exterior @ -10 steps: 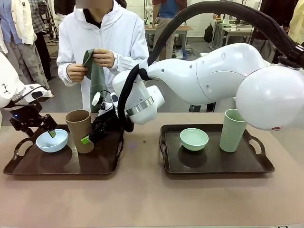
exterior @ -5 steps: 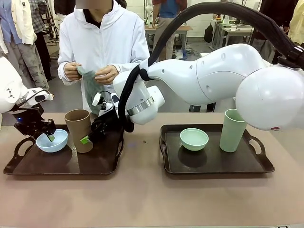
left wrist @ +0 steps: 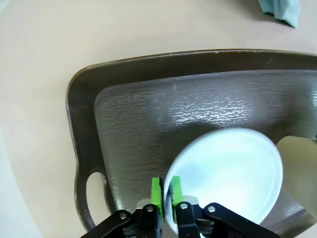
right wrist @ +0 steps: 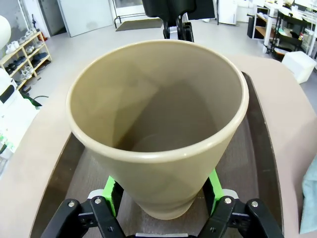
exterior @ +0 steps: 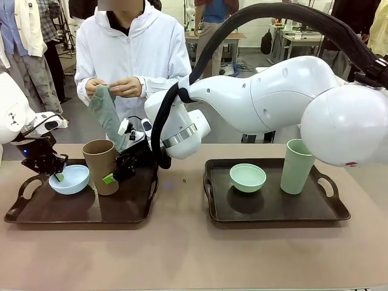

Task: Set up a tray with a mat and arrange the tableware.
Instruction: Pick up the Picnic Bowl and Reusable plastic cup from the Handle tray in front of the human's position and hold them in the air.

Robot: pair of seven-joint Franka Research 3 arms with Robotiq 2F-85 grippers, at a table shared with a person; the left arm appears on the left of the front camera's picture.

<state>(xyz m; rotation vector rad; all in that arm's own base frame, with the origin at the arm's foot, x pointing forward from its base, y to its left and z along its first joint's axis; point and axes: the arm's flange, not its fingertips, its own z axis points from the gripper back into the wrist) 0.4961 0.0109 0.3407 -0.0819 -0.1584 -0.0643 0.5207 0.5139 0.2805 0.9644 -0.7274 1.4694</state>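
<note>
On the left tray (exterior: 124,209) stand a pale blue bowl (exterior: 71,180) and a brown cup (exterior: 100,165). My left gripper (exterior: 57,176) is shut on the bowl's left rim, and the bowl sits tipped. In the left wrist view its green pads (left wrist: 157,194) pinch the rim of the bowl (left wrist: 233,173). My right gripper (exterior: 112,176) reaches across and is shut on the brown cup (right wrist: 158,124), one pad (right wrist: 113,191) on each side near its base. A mint bowl (exterior: 247,177) and a pale green cup (exterior: 297,165) rest on the right tray (exterior: 273,212). The person holds up a grey-green mat (exterior: 106,112).
The right arm's bulky white links (exterior: 273,103) span the table above the right tray. The two trays lie side by side with bare tabletop (exterior: 182,254) between and in front of them. The left tray's handle (left wrist: 91,191) lies beside my left gripper.
My left gripper closed on the blue bowl's rim and the bowl tipped. The right gripper closed on the brown cup. The person shook the mat open.
</note>
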